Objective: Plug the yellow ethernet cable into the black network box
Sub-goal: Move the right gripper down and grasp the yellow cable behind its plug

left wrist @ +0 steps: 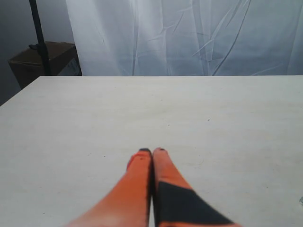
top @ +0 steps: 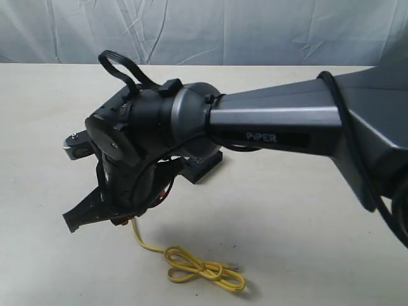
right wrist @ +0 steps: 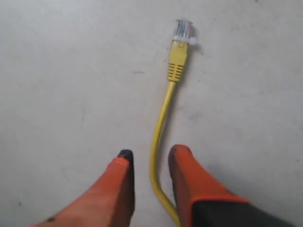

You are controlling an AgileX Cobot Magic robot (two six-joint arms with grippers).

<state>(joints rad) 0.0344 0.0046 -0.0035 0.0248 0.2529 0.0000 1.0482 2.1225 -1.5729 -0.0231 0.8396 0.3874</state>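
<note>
Orange fingers (right wrist: 189, 184) of the right gripper (right wrist: 150, 157) sat closest to the wrist camera. They were parted a little, with the yellow ethernet cable (right wrist: 161, 118) running through the gap between them and not visibly pinched. The cord's long axis pointed straight out ahead of the fingertips and ended in a clear plug (right wrist: 183, 30) lying flat on the pale table (right wrist: 57, 71).

In the exterior view the right arm (top: 274, 121) stretched across the middle. The cable trailed from beneath it to a bundled loop (top: 204, 271) nearer the viewer. The black network box (top: 205, 167) lay behind that arm (mostly hidden, its ports not visible).

The left gripper (left wrist: 152, 151) was pressed closed on nothing, with neither cable nor box in its view. The right arm was judged the nearer one.
</note>
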